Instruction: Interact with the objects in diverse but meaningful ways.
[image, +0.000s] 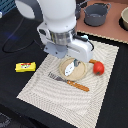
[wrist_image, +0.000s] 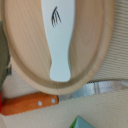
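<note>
A slim white fish-shaped piece (wrist_image: 60, 40) with a dark fin mark lies flat on the round tan plate (wrist_image: 95, 30). In the exterior view my gripper (image: 75, 64) hangs low right over the plate (image: 64, 70), and the piece (image: 75, 66) shows beneath it. The fingers are open. The red tomato (image: 98, 67) sits on the mat just past the plate toward the exterior view's right. The flat yellow box (image: 25, 66) lies off the mat toward the exterior view's left. A green corner (wrist_image: 82, 123) may be the milk carton.
An orange-handled knife (wrist_image: 30, 104) lies beside the plate, and cutlery (image: 70, 81) lies in front of it on the striped mat (image: 45, 92). Two grey pots (image: 96, 14) stand at the back. A bowl (image: 124, 18) sits at the far right edge. My arm hides the area behind the plate.
</note>
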